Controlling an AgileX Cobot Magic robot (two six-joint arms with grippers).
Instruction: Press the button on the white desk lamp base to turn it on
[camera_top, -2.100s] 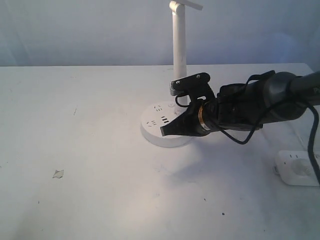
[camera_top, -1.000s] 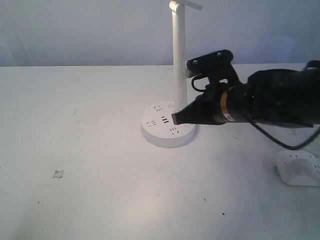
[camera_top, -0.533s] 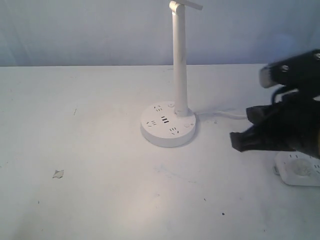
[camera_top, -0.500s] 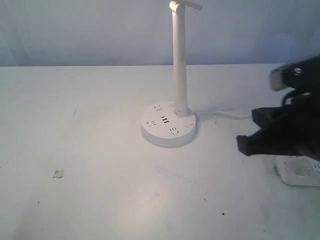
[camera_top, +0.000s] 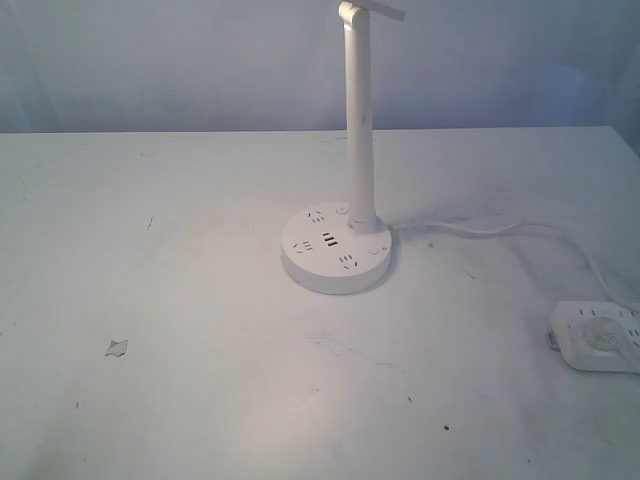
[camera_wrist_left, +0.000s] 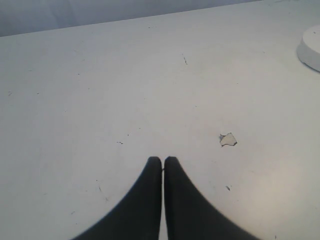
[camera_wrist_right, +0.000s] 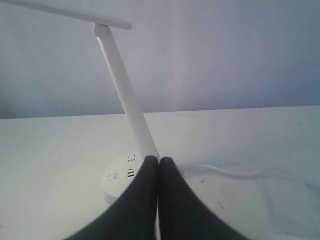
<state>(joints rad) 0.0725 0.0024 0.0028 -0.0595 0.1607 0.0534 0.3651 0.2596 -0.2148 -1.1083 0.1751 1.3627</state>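
Observation:
The white desk lamp base (camera_top: 335, 253) is a round disc with socket holes and dark USB slots, standing mid-table with its thin white pole (camera_top: 359, 130) rising from its back right. Neither arm shows in the exterior view. In the right wrist view my right gripper (camera_wrist_right: 159, 161) is shut and empty, well back from the lamp base (camera_wrist_right: 120, 179), whose pole (camera_wrist_right: 125, 92) leans up to the lamp head (camera_wrist_right: 65, 12). My left gripper (camera_wrist_left: 162, 161) is shut and empty over bare table, far from the base's edge (camera_wrist_left: 311, 49).
A smaller white power strip (camera_top: 598, 336) lies at the right edge of the table, its cord (camera_top: 500, 229) running back to the lamp base. A small paper scrap (camera_top: 116, 347) lies at the front left, also seen as a scrap (camera_wrist_left: 228, 139) ahead of the left gripper.
My right arm has pulled back from the lamp base to the right and left the exterior view. The lamp and power strip have not moved.

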